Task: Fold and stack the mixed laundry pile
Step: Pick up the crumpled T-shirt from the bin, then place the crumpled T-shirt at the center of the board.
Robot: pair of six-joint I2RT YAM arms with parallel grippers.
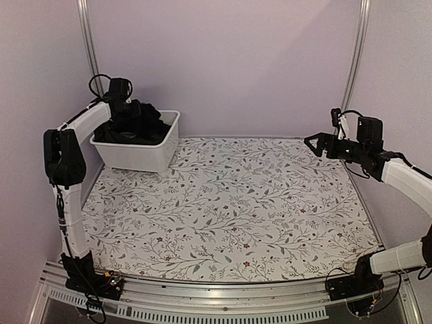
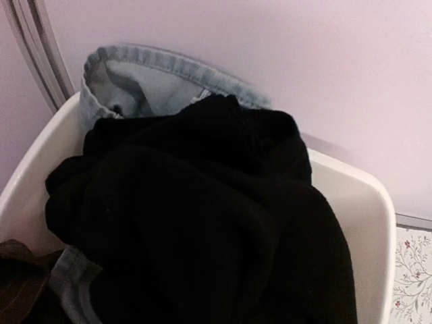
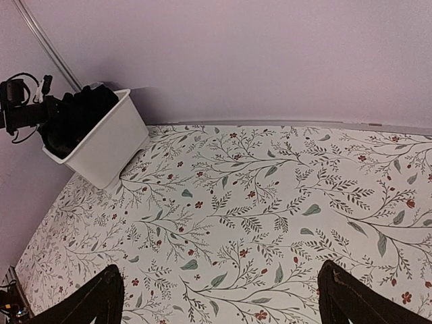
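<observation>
Mixed laundry pile sits in the white plastic bin at the table's back-left corner, close to the rear wall. On top is a large plain black cloth piece, bunched and heaped above the rim. Behind it are light blue denim jeans, waistband up against the wall. A dark brown fabric scrap shows at the lower left.

My left gripper is down in the pile, black on black. I cannot tell whether it is clenched or loose.

My right gripper hangs near the right edge, well apart from the bin, fingers spread wide with nothing between them.

The floral-print table surface runs flat from the bin's front wall to the near aluminium rail.
</observation>
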